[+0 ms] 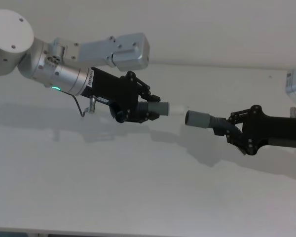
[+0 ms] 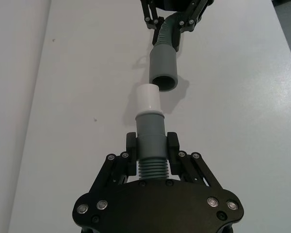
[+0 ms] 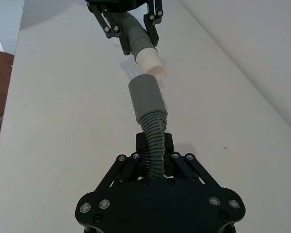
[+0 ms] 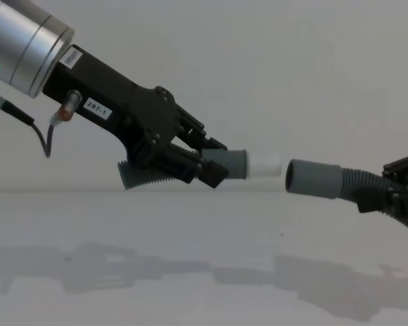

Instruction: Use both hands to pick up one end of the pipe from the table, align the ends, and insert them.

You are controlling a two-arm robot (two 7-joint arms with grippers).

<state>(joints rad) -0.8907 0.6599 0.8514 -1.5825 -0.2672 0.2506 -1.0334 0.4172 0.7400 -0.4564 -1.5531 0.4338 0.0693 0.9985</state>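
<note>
Off the surface (image 1: 138,192), the left gripper (image 1: 149,106) clamps the white-tipped piece (image 1: 164,108) and the right gripper (image 1: 232,129) clamps the socket piece (image 1: 199,119) at its three o'clock. The ends look not yet aligned and just apart; insertion is left.

A slim gap parts white tip (image 1: 178,108) from socket cuff (image 1: 197,119), walled at nine o'clock by the left gripper (image 1: 151,109) and at three by the right gripper (image 1: 232,129), each clamped on the pipe (image 3: 155,138), with bare table (image 1: 138,192) open toward six.

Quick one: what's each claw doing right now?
Left claw: closed, holding the white-tipped piece.
Right claw: closed, holding the socket piece.
</note>
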